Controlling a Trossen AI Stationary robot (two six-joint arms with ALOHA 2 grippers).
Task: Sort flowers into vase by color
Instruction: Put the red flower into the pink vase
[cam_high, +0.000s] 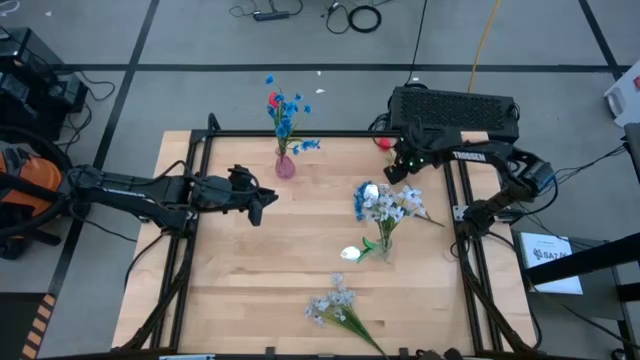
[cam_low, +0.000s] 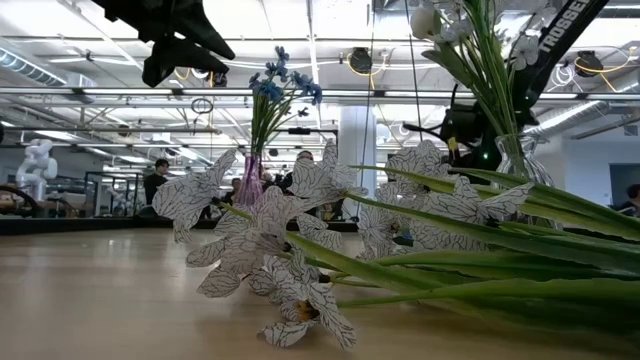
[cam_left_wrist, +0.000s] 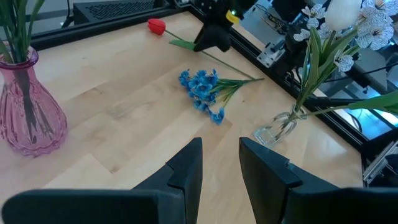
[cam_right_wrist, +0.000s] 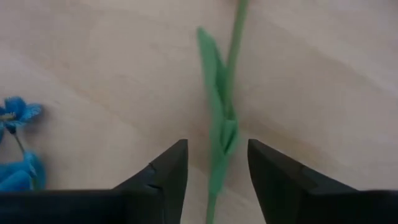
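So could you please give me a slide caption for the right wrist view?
Right pincer open above a green flower stem lying on the wooden table.

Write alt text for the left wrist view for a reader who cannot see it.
A blue flower spray lies on the wooden table, past the left gripper with its open jaws. Beyond it the right gripper hangs over a red tulip's stem. A pink glass vase stands to one side, a clear vase of white flowers to the other.

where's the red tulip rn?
High view: red tulip lies on the table's far right edge, under the right gripper, right of the loose blue spray.
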